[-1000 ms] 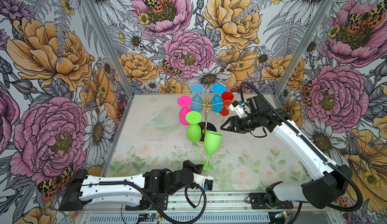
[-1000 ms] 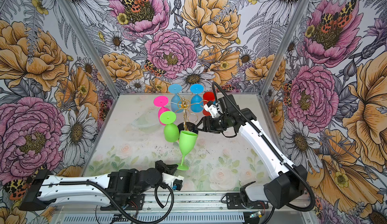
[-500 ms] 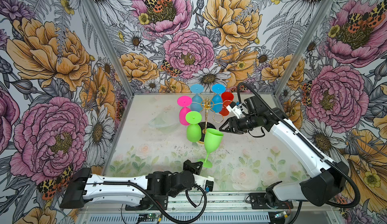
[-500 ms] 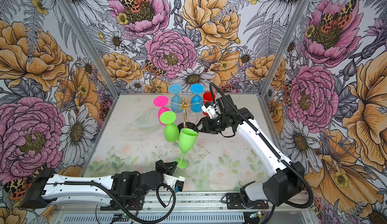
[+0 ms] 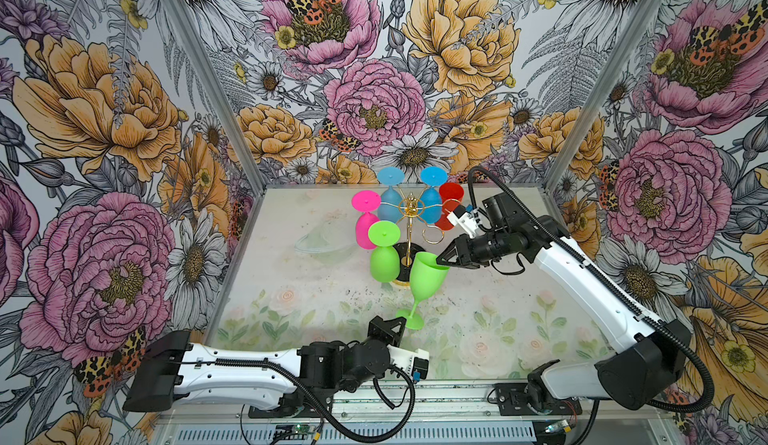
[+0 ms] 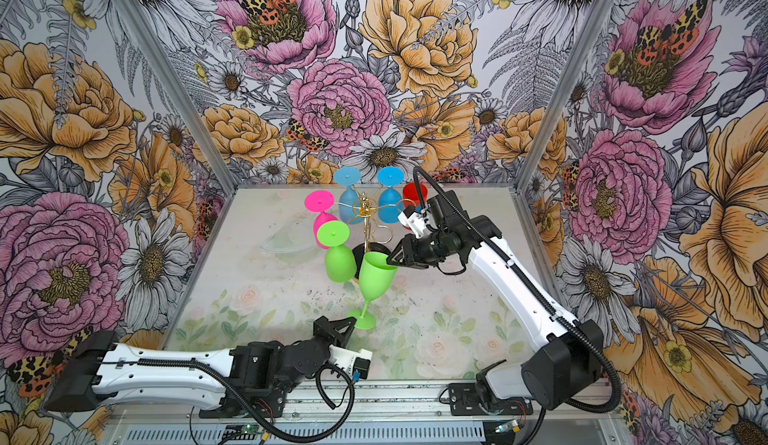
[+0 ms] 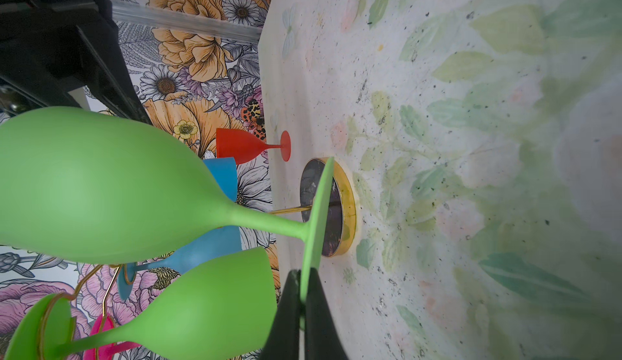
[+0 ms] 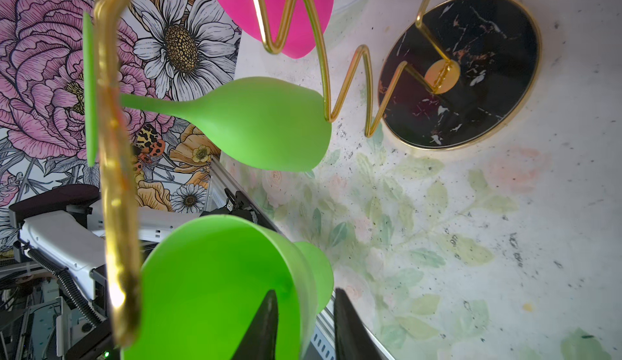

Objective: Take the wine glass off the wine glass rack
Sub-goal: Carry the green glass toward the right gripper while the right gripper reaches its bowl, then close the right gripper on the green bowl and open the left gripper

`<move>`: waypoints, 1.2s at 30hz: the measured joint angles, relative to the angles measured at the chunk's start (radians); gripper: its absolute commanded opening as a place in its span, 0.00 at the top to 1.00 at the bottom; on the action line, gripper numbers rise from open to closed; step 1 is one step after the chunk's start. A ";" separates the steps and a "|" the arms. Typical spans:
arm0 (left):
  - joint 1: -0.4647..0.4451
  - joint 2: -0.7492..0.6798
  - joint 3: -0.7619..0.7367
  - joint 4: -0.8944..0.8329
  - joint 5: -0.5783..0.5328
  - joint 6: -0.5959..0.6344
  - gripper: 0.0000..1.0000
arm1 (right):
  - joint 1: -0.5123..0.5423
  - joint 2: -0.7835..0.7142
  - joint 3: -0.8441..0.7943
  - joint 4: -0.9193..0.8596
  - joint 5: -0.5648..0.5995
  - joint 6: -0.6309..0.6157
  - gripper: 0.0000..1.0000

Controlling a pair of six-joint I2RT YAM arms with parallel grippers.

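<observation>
The gold wire wine glass rack (image 5: 410, 207) stands back-middle on the floral-printed table (image 5: 519, 297), with 2 blue plastic wine glasses (image 5: 390, 211) hanging on its rear arms, a pink plastic wine glass (image 5: 365, 231) on its left and a hanging green plastic wine glass (image 5: 384, 262) at front left. A red plastic wine glass (image 5: 451, 193) stands behind its right side; a clear shallow dish (image 5: 326, 242) lies to its left. Before the rack leans a tilted green plastic wine glass (image 5: 428, 275), foot in the left gripper (image 5: 400, 321), rim between the fingers of the right gripper (image 5: 439, 261).
</observation>
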 measured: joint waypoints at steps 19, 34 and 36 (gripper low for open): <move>-0.003 -0.006 -0.002 0.047 -0.003 -0.008 0.79 | 0.000 0.000 -0.008 -0.006 0.029 -0.023 1.00; -0.004 -0.038 -0.013 0.064 0.073 -0.203 0.41 | -0.029 -0.040 -0.008 -0.007 0.167 -0.024 1.00; -0.004 -0.042 -0.013 0.065 0.084 -0.238 0.39 | -0.029 -0.049 -0.008 -0.007 0.212 -0.027 1.00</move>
